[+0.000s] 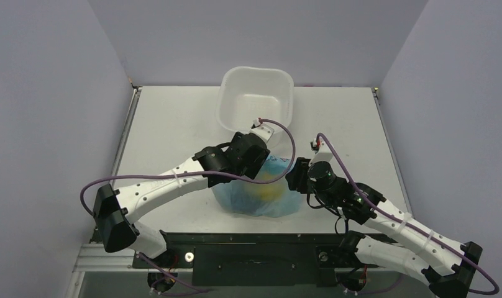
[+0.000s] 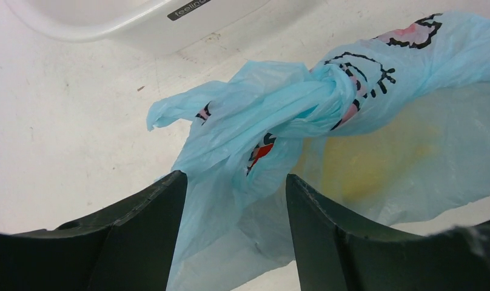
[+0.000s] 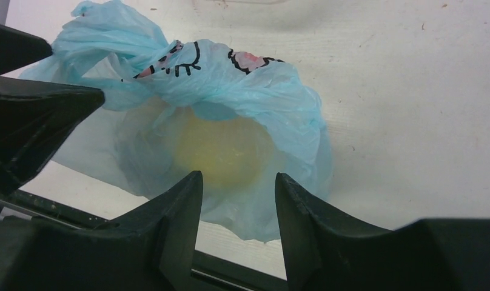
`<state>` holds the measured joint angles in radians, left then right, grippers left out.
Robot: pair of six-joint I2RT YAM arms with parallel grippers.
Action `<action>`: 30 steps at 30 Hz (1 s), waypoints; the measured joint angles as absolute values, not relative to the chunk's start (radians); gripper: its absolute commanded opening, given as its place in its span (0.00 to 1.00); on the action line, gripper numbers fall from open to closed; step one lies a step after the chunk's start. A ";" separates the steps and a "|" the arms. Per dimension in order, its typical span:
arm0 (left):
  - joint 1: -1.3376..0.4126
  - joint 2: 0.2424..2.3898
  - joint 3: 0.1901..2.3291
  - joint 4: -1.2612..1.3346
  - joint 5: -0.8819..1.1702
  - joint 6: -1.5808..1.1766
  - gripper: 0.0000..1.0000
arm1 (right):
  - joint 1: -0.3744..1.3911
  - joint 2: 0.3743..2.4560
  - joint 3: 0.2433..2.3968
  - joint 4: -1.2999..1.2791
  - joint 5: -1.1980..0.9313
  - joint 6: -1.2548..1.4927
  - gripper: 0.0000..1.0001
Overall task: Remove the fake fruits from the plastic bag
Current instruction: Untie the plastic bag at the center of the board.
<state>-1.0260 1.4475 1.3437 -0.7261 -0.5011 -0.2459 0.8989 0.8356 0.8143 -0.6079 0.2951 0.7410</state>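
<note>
The light blue plastic bag (image 1: 261, 195) lies knotted near the table's front edge, between both arms. A yellow fruit (image 3: 221, 151) shows dimly through it; it also shows in the left wrist view (image 2: 367, 167). Other fruits are hidden. My left gripper (image 2: 235, 182) is open with loose bag plastic (image 2: 230, 151) between its fingers, below the knot (image 2: 333, 91). In the top view it (image 1: 256, 162) sits over the bag's far side. My right gripper (image 3: 238, 177) is open, its fingers on either side of the bag's lower edge (image 3: 248, 212). It (image 1: 293, 174) is at the bag's right side.
A white square tub (image 1: 256, 99) stands behind the bag, at the back middle of the table; its rim shows in the left wrist view (image 2: 139, 24). The table's front edge (image 3: 79, 209) runs just below the bag. Grey walls enclose the table.
</note>
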 measured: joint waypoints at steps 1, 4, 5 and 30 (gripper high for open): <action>-1.026 1.465 1.346 -0.716 -0.501 -0.239 0.58 | 0.901 0.836 0.809 -0.601 0.295 0.747 0.44; -1.026 1.508 1.348 -0.700 -0.502 -0.224 0.45 | 0.911 0.836 0.804 -0.578 0.294 0.767 0.44; -1.026 1.520 1.348 -0.699 -0.502 -0.223 0.32 | 0.913 0.835 0.804 -0.572 0.294 0.773 0.44; -1.006 1.211 1.062 -0.519 -0.332 -0.388 0.00 | 0.938 0.925 0.712 -0.184 0.241 1.061 0.56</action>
